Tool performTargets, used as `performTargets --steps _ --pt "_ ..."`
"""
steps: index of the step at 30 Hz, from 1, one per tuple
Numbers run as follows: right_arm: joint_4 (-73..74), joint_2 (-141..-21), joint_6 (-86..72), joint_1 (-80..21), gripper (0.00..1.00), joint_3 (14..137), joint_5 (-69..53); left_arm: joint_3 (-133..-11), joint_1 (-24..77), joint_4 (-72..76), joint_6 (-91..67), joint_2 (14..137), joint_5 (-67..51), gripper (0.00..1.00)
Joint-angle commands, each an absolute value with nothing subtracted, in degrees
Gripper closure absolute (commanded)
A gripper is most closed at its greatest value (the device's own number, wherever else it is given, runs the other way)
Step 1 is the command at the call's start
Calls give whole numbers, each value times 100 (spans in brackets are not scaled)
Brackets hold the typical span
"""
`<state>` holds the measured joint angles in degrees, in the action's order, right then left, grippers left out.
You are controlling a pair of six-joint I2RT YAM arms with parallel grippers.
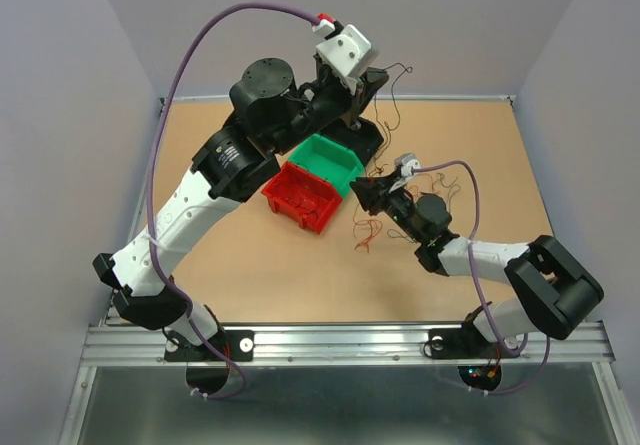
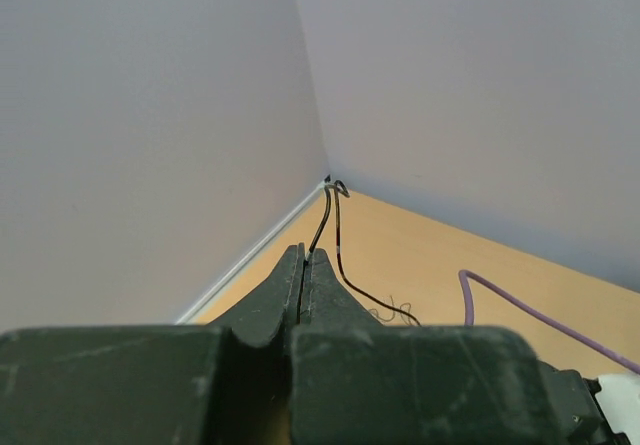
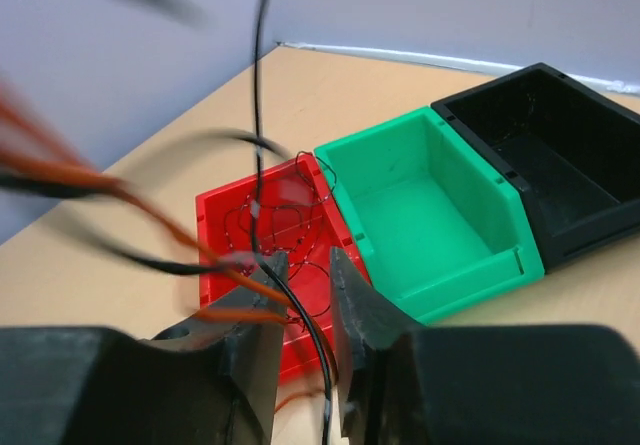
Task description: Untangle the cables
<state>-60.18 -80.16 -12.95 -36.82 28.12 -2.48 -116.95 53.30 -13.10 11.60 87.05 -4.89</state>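
Hair-thin, springy cables (image 1: 368, 231) run from the left jaws, pressed together on one dark strand, down to a clump on the desk (image 1: 260, 270) beneath the right jaws, which stand narrowly apart around another strand. Light and snag-prone, they probably want pinching near a free end.

White-and-black arms (image 1: 185, 215) with black claws (image 3: 305, 285) trail thick purple cables (image 1: 178, 77).

Dark and orange-brown cables (image 3: 70, 173), red bin (image 3: 215, 235), green bin (image 3: 420, 205), black bin (image 3: 560, 165), tan table (image 1: 470, 155).
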Motion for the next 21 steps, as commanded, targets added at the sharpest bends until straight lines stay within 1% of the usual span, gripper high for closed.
performTargets --steps 1,2,3,7,9,16,18,21 --pt "-6600 -8261 -1415 -3683 72 2602 -97 -12163 5370 -835 1248 8481 -53 100" --pt "-6627 -8297 -1432 -3683 73 2575 -36 -12181 5370 -800 1248 8464 -53 100" --pt "-6644 -8349 -1450 -3691 79 2549 121 -12216 5370 -756 1265 8446 156 100" --pt "-6784 -8543 -1520 -3674 90 2338 474 -12278 5370 -677 1318 8385 526 100" --pt "-6846 -8665 -1678 -3613 99 2189 693 -12287 5370 -668 1371 8367 685 100" --pt "-6926 -8675 -2450 -3174 99 1688 1493 -12024 5361 -536 1520 8323 1088 100" --pt "-6926 -8666 -2697 -2884 99 1477 1705 -12023 5353 -475 1617 8349 1221 100" --pt "-6917 -8675 -3189 -2374 100 1275 1688 -12015 5317 -457 1670 8411 1257 100"
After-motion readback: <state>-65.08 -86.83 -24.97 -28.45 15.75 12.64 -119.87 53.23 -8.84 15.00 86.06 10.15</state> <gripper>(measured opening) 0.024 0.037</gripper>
